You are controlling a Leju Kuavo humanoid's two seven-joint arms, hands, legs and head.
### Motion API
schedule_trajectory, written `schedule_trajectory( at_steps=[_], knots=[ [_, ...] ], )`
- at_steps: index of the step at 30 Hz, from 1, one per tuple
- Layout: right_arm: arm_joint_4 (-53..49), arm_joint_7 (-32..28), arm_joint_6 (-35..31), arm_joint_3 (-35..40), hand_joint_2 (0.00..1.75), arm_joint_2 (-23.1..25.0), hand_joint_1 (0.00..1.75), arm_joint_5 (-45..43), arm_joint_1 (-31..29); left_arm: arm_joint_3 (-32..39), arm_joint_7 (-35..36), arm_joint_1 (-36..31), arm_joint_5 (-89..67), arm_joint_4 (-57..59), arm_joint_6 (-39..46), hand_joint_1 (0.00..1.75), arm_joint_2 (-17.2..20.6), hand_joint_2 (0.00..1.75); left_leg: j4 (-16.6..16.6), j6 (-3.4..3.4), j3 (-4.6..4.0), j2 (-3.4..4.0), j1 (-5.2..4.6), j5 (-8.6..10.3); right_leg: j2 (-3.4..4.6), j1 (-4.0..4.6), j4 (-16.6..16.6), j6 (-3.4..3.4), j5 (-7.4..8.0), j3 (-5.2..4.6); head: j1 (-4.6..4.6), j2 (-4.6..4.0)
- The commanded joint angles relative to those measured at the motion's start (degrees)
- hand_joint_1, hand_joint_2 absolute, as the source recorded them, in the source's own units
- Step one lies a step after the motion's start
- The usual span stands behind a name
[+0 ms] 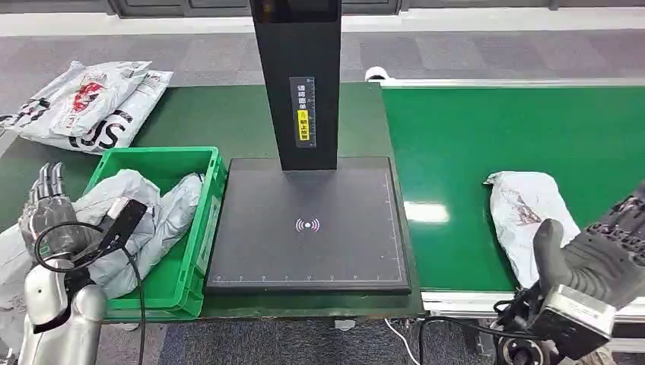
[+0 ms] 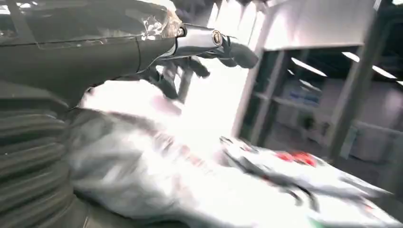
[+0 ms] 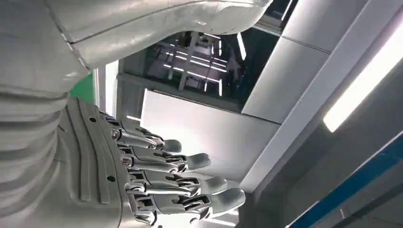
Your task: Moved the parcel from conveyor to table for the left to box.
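My right hand (image 1: 608,251) hovers open just beside the parcel (image 1: 525,217) on the conveyor (image 1: 471,144); left hand (image 1: 47,209) open too.

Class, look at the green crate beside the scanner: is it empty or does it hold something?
Not empty. The crate holds grey parcels crumpled inside, one spilling over its near-left rim.

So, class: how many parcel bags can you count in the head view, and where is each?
About 4: two overlapping on the table's far left, at least one in the green crate, one on the conveyor. Others may be hidden.
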Motion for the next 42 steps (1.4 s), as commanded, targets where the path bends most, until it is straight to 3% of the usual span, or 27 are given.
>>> schedule_trajectory(
  at_steps=[1, 3, 4, 7, 10, 12, 16, 22, 25, 29, 42],
  knots=[
    [6.5, -1.0, 0.1, 1.4, 1.75, -2.2, 0.0, -1.8, -3.3, -15.0, -5.1, -10.8, 13.1, 8.9, -1.9, 0.0, -4.2, 1.75, -0.1, 0.05, 0.02, -0.43, 0.03, 0.1, -0.49, 0.04, -0.1, 0.02, -0.02, 0.22, 0.0, 0.02],
    [6.7, -1.2, 0.1, 1.3, 1.75, -2.2, 0.0, -1.9, -3.5, -16.5, -3.9, -11.5, 13.6, 9.5, -1.4, 0.0, -4.0, 1.75, 0.0, 0.04, 0.01, -0.45, 0.06, 0.11, -0.52, 0.07, -0.1, 0.02, 0.0, 0.22, 0.0, 0.0],
    [7.1, -0.9, 0.1, 1.4, 1.75, -2.4, 0.0, -2.1, -3.8, -17.1, -7.4, -12.2, 19.9, 9.6, -2.9, 0.0, -4.4, 1.75, 0.0, 0.03, 0.03, -0.35, 0.03, 0.08, -0.4, 0.04, -0.1, 0.02, 0.0, 0.18, 0.0, 0.02],
    [7.7, -0.9, 0.1, 1.4, 1.75, -2.5, 0.0, -2.2, -4.2, -18.4, -8.4, -13.3, 23.0, 10.3, -4.0, 0.0, -4.7, 1.75, -0.1, 0.05, 0.1, -0.35, 0.05, 0.11, -0.4, 0.07, -0.2, 0.03, 0.05, 0.3, 0.0, 0.02],
    [10.9, 1.9, 0.1, 1.4, 1.75, -3.0, 0.0, -0.8, -5.9, -22.2, -14.1, -17.1, 36.1, 11.5, -9.4, 0.0, -7.4, 1.75, 0.0, 0.03, 0.02, -0.37, 0.07, 0.08, -0.39, 0.07, -0.1, 0.03, 0.04, 0.23, 0.0, 0.0],
    [11.5, 1.7, 0.1, 1.3, 1.75, -3.0, 0.0, -0.8, -6.2, -24.4, -12.4, -17.9, 36.9, 11.6, -8.4, 0.0, -7.5, 1.75, 0.0, 0.04, 0.0, -0.47, 0.07, 0.11, -0.5, 0.09, -0.1, 0.04, 0.04, 0.24, 0.0, 0.02],
    [17.9, 13.0, 2.1, 2.5, 1.75, -4.7, 0.0, 7.5, -6.7, -30.2, -15.6, -18.3, 49.3, 8.4, -14.9, 0.0, -10.0, 1.75, 0.0, 0.04, 0.06, -0.29, 0.06, 0.07, -0.32, 0.07, -0.1, 0.06, 0.06, 0.26, 0.0, 0.02],
    [30.1, 27.8, 1.8, -5.9, 1.75, -3.2, 0.0, 28.8, -3.7, -36.9, -15.4, -12.9, 62.4, -0.8, -16.8, 0.0, -13.1, 1.75, -0.1, 0.06, 0.22, -0.36, 0.12, 0.06, -0.41, 0.12, -0.4, 0.07, 0.07, 0.49, 0.0, 0.02],
    [33.6, 28.7, 1.6, -9.7, 1.75, -3.3, 0.0, 28.6, -2.1, -37.6, -15.3, -11.0, 63.4, -2.1, -16.5, 0.0, -14.0, 1.75, -0.3, 0.11, 0.44, -0.5, 0.13, 0.05, -0.57, 0.13, -0.6, 0.08, 0.05, 0.81, 0.0, 0.0],
    [39.3, 29.3, 2.3, -13.3, 1.75, -3.9, 0.0, 27.7, -1.7, -37.1, -15.6, -10.4, 65.0, -0.6, -16.7, 0.0, -14.1, 1.75, -0.1, 0.03, 0.19, -0.42, -0.01, -0.03, -0.38, 0.03, -0.2, 0.09, -0.02, 0.38, 0.02, 0.02],
    [54.8, 33.7, 3.6, -19.5, 1.75, -4.6, 0.0, 34.4, -7.4, -35.5, -16.6, -8.2, 64.9, -1.7, -16.8, 0.0, -14.2, 1.75, -0.1, 0.03, 0.1, -0.28, -0.01, -0.04, -0.29, 0.03, -0.2, 0.07, 0.0, 0.28, 0.02, 0.0]
  ],
)
